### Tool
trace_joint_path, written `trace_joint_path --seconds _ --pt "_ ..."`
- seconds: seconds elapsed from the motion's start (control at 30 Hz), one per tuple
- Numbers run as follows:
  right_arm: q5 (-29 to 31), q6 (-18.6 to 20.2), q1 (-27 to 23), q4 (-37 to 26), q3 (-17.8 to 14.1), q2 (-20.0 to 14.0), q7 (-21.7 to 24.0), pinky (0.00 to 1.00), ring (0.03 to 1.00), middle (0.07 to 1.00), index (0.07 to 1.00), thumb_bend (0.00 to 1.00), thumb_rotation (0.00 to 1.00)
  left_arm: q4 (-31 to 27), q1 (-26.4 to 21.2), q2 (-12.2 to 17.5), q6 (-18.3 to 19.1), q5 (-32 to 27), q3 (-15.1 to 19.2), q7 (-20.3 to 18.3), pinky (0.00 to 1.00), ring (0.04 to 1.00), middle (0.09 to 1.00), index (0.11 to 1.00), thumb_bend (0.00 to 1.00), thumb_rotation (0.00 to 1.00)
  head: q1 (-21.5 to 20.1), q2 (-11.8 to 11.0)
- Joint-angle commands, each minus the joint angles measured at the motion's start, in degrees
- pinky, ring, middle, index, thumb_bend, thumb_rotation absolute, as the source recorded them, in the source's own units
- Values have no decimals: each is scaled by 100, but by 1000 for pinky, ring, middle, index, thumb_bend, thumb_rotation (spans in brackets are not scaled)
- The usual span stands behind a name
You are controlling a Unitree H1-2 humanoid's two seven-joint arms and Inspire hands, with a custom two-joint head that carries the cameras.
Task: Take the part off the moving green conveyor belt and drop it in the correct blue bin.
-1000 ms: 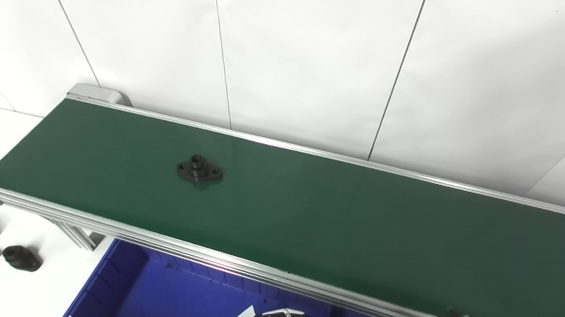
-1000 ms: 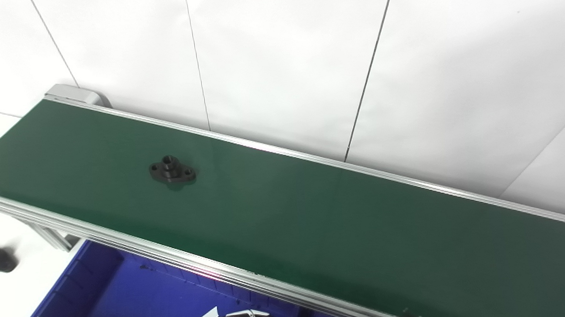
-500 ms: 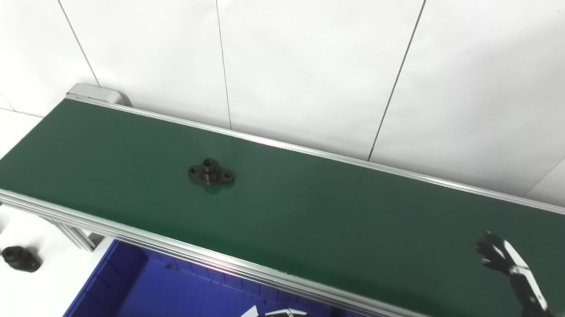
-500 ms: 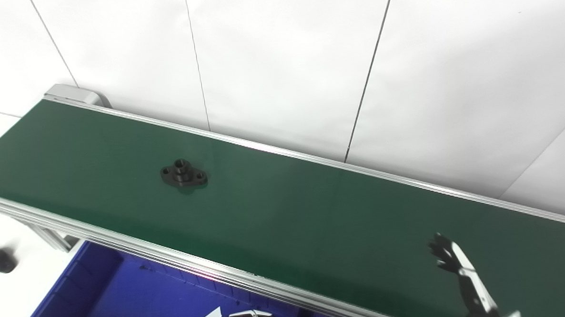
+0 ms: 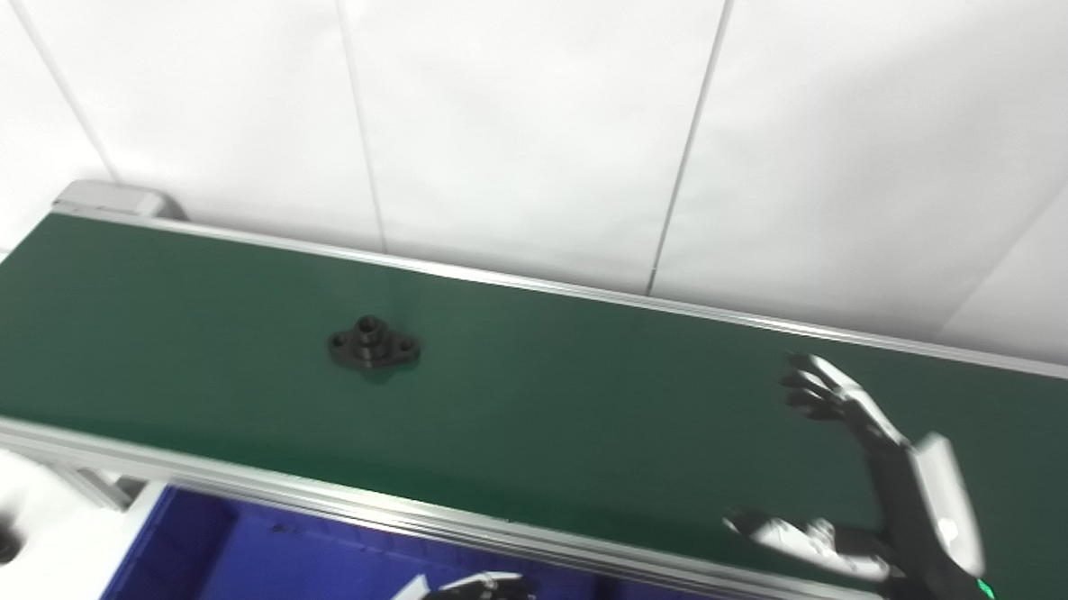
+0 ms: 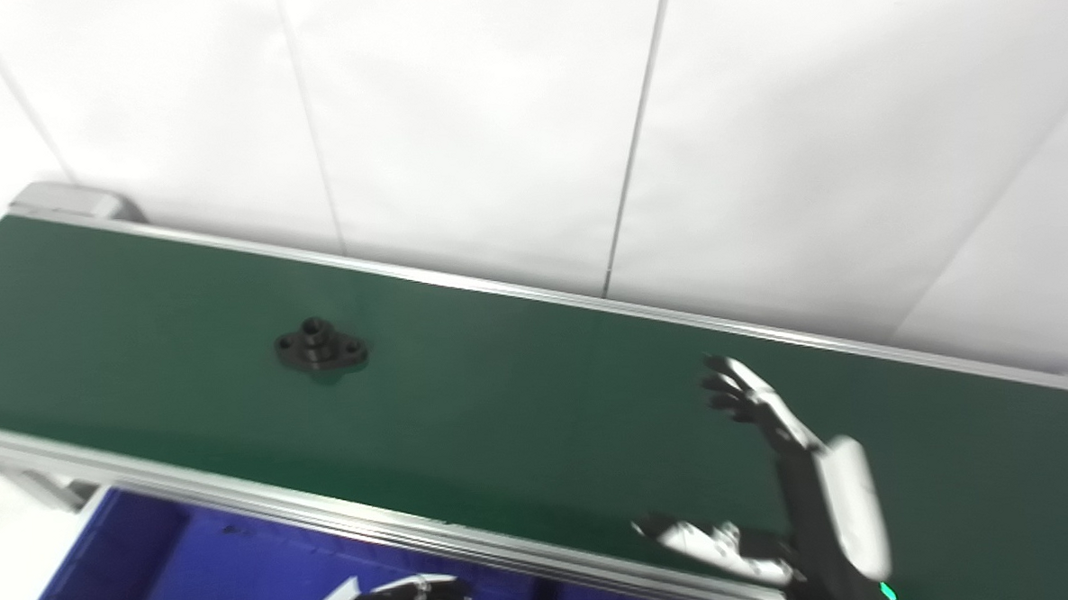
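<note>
The black part (image 5: pixel 373 342) lay flat on the green conveyor belt (image 5: pixel 593 406), left of centre, nothing touching it. It looked like stiff metal or hard plastic, a low flange with a raised boss in the middle; I reckoned the boss was the place to pinch. The right hand (image 5: pixel 875 483) hovered well apart to its right, fingers spread, empty. The left hand (image 5: pixel 484 598) sat low over the blue bin (image 5: pixel 240 583), fingers apparently curled, though I couldn't tell for sure. White panelled wall (image 5: pixel 526 111) behind
</note>
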Motion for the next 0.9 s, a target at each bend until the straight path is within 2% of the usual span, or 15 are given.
trace_joint_path --seconds 0.0,0.1,0.27,0.47,0.63,0.87 --pt "-186 283 -256 -207 33 146 141 629 695 772 835 829 462 -145 -26 81 -207 -94 63 -60 716 787 825 831 886 148 -14 12" --pt "-414 687 -538 -145 52 360 289 644 694 770 827 836 433 -193 -37 121 -207 -123 142 -126 699 787 833 837 891 158 -169 260" --pt "-749 1220 -992 -30 89 581 529 636 702 767 829 840 402 -249 -51 180 -207 -212 244 -317 724 804 855 859 864 184 -291 406" --pt "-1020 1384 -1537 415 269 710 594 616 704 763 835 830 407 -250 -72 212 -205 -360 411 -628 733 812 867 878 825 191 -757 462" --pt "-1311 1382 -1879 791 455 719 556 601 689 750 837 813 414 -213 -84 169 -206 -420 571 -783 730 816 871 877 811 182 -841 522" --pt "-1435 1605 -2319 1089 580 784 774 629 704 753 841 827 398 -230 -107 144 -207 -452 717 -964 733 818 873 872 810 188 -871 610"
